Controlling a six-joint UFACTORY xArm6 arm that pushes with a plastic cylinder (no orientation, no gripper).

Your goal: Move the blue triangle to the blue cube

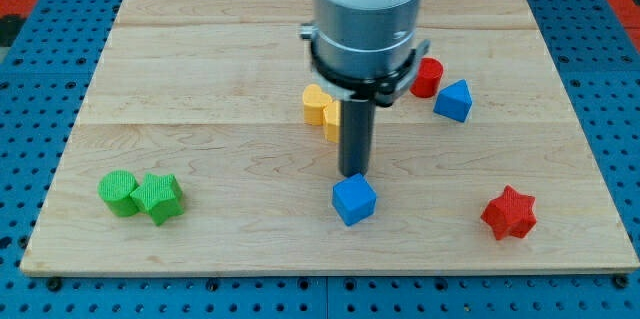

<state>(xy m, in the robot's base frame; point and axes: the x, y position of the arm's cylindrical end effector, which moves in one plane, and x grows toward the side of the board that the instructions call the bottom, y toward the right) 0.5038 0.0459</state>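
The blue triangle [454,100] lies right of centre on the wooden board [200,59], touching a red cylinder [428,77] on its upper left. The blue cube [354,199] sits below centre. My tip [353,173] stands just above the blue cube's top edge, very close to it or touching it. The blue triangle is well to the upper right of my tip. The arm's grey and white body hides the board's upper middle.
A yellow block [321,108], partly hidden by my rod, lies left of the rod. A green cylinder [119,193] and a green block [159,198] touch at the view's lower left. A red star [509,213] lies at the lower right.
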